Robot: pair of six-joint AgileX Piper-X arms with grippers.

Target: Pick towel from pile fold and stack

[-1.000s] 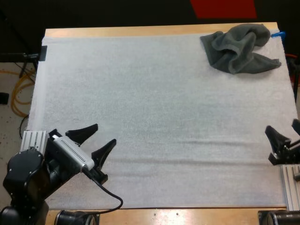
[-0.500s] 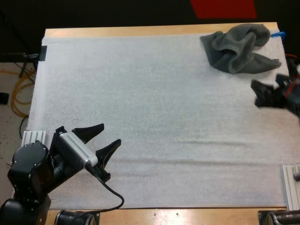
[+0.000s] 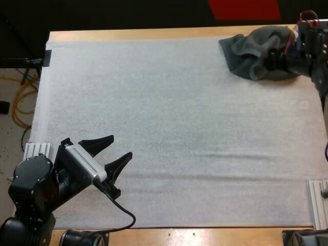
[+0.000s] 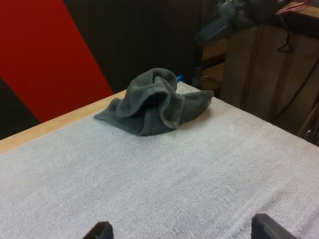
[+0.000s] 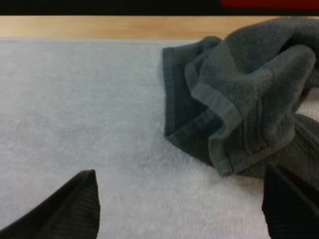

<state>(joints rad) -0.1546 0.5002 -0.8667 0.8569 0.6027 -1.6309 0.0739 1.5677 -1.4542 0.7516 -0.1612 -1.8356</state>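
Although the right arm hides its right edge in the high view, one crumpled towel (image 3: 251, 56) lies at the far right corner of the table (image 3: 154, 34), on the white mat (image 3: 169, 118). The right end effector (image 5: 179, 174) is spread high above the towel, still clear of it. The left end effector (image 3: 119, 146) is spread over the mat's near left, well apart from the towel.

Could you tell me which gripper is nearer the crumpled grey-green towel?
Right. The right gripper is in the air well above the crumpled grey-green towel; the left gripper is over the white mat at its near left.
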